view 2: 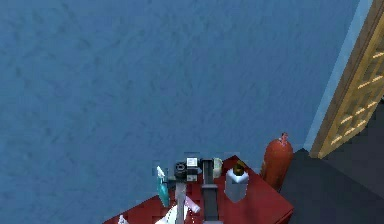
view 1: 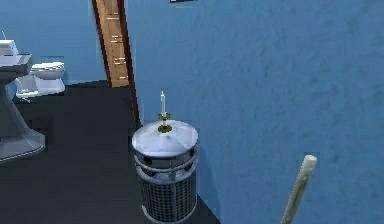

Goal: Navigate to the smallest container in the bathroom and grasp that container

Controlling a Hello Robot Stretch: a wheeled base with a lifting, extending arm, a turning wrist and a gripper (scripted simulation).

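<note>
Red table (view 2: 262,208) at the blue wall: the arm (view 2: 208,198) reaches across it, its gripper (view 2: 181,171) among small items, so finger setting and load cannot be told. A white cylindrical container (view 2: 237,184) stands just right of the arm, with a red canister (view 2: 277,160) beyond the table's corner.

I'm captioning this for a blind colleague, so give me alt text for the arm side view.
The robot's arm extends above a red table against a blue wall, its hand among small items, including a teal bottle and a pale cylindrical container. A tall red vessel stands at the table's right, near a wooden door.
</note>
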